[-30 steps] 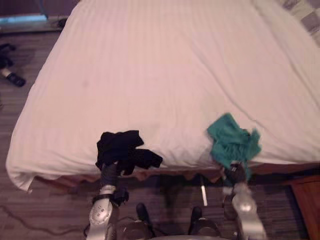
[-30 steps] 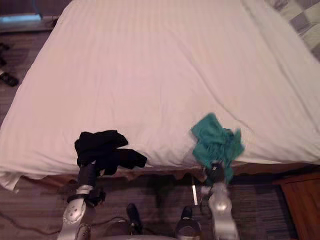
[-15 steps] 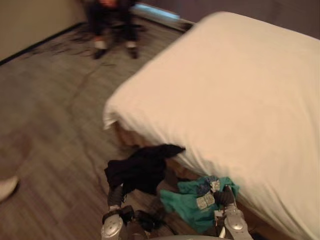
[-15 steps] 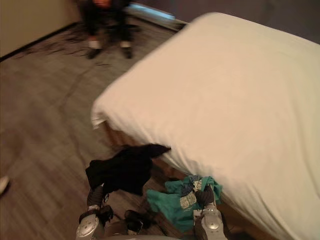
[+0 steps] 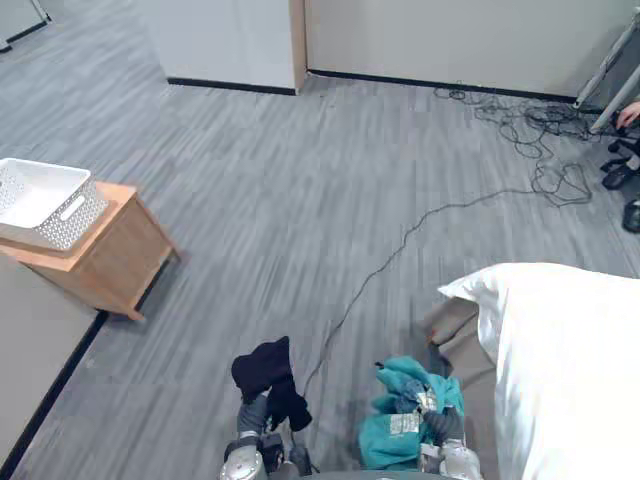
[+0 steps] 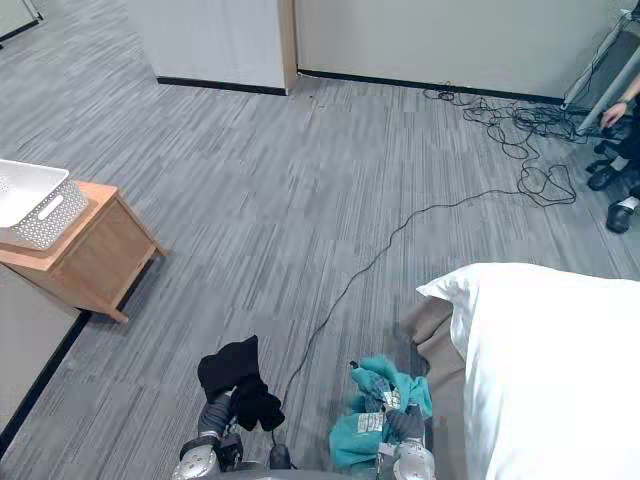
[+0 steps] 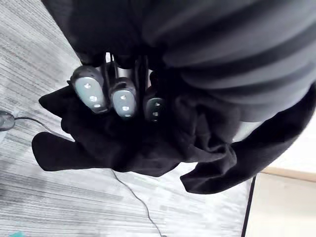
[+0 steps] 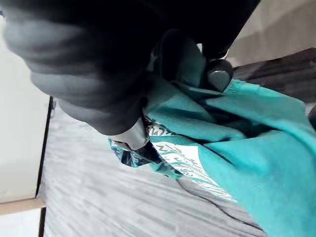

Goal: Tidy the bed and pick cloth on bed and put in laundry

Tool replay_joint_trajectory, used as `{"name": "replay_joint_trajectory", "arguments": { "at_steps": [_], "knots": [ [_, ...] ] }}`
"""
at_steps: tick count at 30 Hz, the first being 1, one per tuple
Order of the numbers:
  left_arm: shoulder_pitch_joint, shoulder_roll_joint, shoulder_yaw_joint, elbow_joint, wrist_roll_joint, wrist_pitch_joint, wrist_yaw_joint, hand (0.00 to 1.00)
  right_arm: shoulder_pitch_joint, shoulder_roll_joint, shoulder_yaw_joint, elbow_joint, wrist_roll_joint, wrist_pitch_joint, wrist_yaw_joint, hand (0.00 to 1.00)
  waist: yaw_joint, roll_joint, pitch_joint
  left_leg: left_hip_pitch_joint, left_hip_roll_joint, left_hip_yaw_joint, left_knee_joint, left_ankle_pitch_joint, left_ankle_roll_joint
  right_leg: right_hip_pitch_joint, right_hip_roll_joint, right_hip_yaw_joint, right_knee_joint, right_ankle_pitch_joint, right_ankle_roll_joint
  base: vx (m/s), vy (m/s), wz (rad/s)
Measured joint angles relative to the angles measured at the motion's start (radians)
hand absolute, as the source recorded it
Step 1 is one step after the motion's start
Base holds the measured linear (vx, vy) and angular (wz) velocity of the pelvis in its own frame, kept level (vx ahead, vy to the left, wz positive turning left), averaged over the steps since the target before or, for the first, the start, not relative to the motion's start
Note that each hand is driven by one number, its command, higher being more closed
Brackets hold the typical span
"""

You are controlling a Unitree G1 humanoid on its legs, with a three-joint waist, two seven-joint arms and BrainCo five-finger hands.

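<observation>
— What does the room give you straight ahead?
— You look over a grey streaked floor [image 5: 300,200] running to a pale wall [image 5: 450,40] with a dark skirting [image 5: 400,81].
— And furniture?
— A low wooden side table [image 5: 110,255] stands at your left, and the corner of the white bed [image 5: 570,360] at your right. Black cables [image 5: 530,120] lie tangled near the far wall.

crumpled black cloth [image 5: 268,372] is bunched in the left hand [image 7: 118,96], wadded teal printed cloth [image 5: 400,425] in the right hand [image 8: 218,74], both clear of the white bed [image 5: 570,350]
</observation>
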Motion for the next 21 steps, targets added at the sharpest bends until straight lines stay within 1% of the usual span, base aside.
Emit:
{"name": "replay_joint_trajectory", "arguments": {
  "at_steps": [4,7,9,11,12,13,14,15,16,17,18,19,20,21],
  "knots": [
    [0.0,0.0,0.0,0.0,0.0,0.0,0.0,1.0,0.0,0.0,0.0,0.0,0.0,0.0,0.0,1.0,0.0,0.001,0.0,0.0,0.001,0.002,0.0,-0.001,-0.001,-0.001,0.001,0.0,0.0,0.0,0.0,0.0,0.0,-0.01],
    [-0.016,0.0,0.0,0.013,0.0,0.0,0.0,1.0,-0.005,-0.007,0.001,0.004,0.001,0.0,0.003,1.0,0.004,0.003,-0.002,0.001,0.007,0.02,-0.001,-0.012,-0.011,-0.008,0.006,0.011,0.0,-0.001,-0.001,0.0,-0.004,-0.15],
    [-0.048,0.005,0.0,0.061,-0.001,0.0,0.0,1.0,-0.026,-0.015,0.001,0.037,0.01,0.0,0.012,1.0,0.001,0.01,-0.006,0.004,0.011,0.026,-0.003,-0.015,-0.014,-0.007,0.011,0.018,-0.004,-0.001,-0.002,0.0,-0.022,-0.14],
    [-0.106,0.011,0.0,0.139,-0.002,0.002,-0.001,1.0,-0.058,-0.037,0.004,0.101,0.018,0.001,0.03,1.0,0.0,0.018,-0.011,0.015,0.018,0.032,-0.012,-0.022,-0.018,-0.002,0.019,0.019,-0.005,-0.009,-0.012,0.02,-0.039,-0.08],
    [-0.118,0.011,0.0,0.153,-0.002,0.002,-0.001,1.0,-0.065,-0.041,0.004,0.117,0.019,0.002,0.036,1.0,0.0,0.02,-0.011,0.019,0.021,0.032,-0.011,-0.03,-0.02,0.001,0.022,0.018,-0.005,-0.016,-0.013,0.03,-0.034,-0.02],
    [-0.135,0.012,0.001,0.171,-0.002,0.003,-0.001,1.0,-0.073,-0.045,0.004,0.141,0.02,0.003,0.046,1.0,0.0,0.02,-0.011,0.01,0.03,0.032,0.021,-0.053,-0.021,0.007,0.025,0.012,-0.002,-0.027,-0.02,0.05,-0.071,0.04],
    [-0.163,0.015,0.001,0.196,-0.002,0.003,-0.001,1.0,-0.083,-0.063,0.015,0.158,0.021,0.003,0.059,1.0,-0.001,0.026,-0.008,-0.048,0.063,0.031,0.154,-0.131,-0.044,0.011,0.036,-0.005,0.011,-0.047,-0.035,0.05,-0.089,0.0],
    [-0.174,0.012,0.002,0.207,-0.002,0.004,-0.001,1.0,-0.083,-0.075,0.021,0.159,0.022,0.003,0.066,1.0,0.0,0.038,-0.005,-0.072,0.084,0.033,0.209,-0.163,-0.057,0.012,0.049,-0.011,0.023,-0.052,-0.038,0.05,-0.113,-0.11],
    [-0.184,0.011,0.007,0.217,-0.006,0.004,-0.001,1.0,-0.088,-0.097,0.041,0.16,0.024,0.003,0.069,1.0,0.005,0.054,0.001,-0.09,0.116,0.037,0.275,-0.201,-0.078,0.012,0.065,-0.033,0.049,-0.071,-0.049,0.14,-0.098,-0.11],
    [-0.197,0.015,0.011,0.229,-0.024,0.004,-0.001,1.0,-0.099,-0.116,0.06,0.162,0.031,0.004,0.076,1.0,0.006,0.056,0.008,-0.127,0.16,0.045,0.409,-0.228,-0.114,0.029,0.076,-0.045,0.054,-0.104,-0.07,0.15,-0.068,0.19],
    [-0.222,0.026,0.026,0.243,-0.034,0.009,-0.003,1.0,-0.116,-0.115,0.051,0.18,0.036,0.005,0.083,1.0,-0.001,0.046,0.028,-0.223,0.199,0.053,0.634,-0.183,-0.121,0.053,0.074,-0.054,0.037,-0.114,-0.078,0.17,-0.087,0.28],
    [-0.227,0.025,0.03,0.242,-0.039,0.01,-0.001,1.0,-0.13,-0.114,0.05,0.193,0.039,0.007,0.084,1.0,0.001,0.03,0.044,-0.274,0.206,0.064,0.711,-0.19,-0.115,0.073,0.063,-0.055,0.033,-0.117,-0.081,0.1,-0.074,0.26],
    [-0.228,0.018,0.031,0.242,-0.041,0.01,-0.001,1.0,-0.147,-0.123,0.045,0.197,0.045,0.016,0.083,1.0,0.007,0.013,0.057,-0.323,0.203,0.075,0.741,-0.203,-0.099,0.081,0.044,-0.055,0.028,-0.124,-0.085,0.21,-0.11,0.0],
    [-0.228,0.009,0.028,0.242,-0.041,0.012,-0.003,1.0,-0.167,-0.139,0.042,0.195,0.054,0.022,0.083,1.0,0.015,0.02,0.06,-0.376,0.203,0.104,0.707,-0.207,-0.092,0.084,0.029,-0.054,0.021,-0.133,-0.088,0.23,-0.049,0.0]
  ]
}}
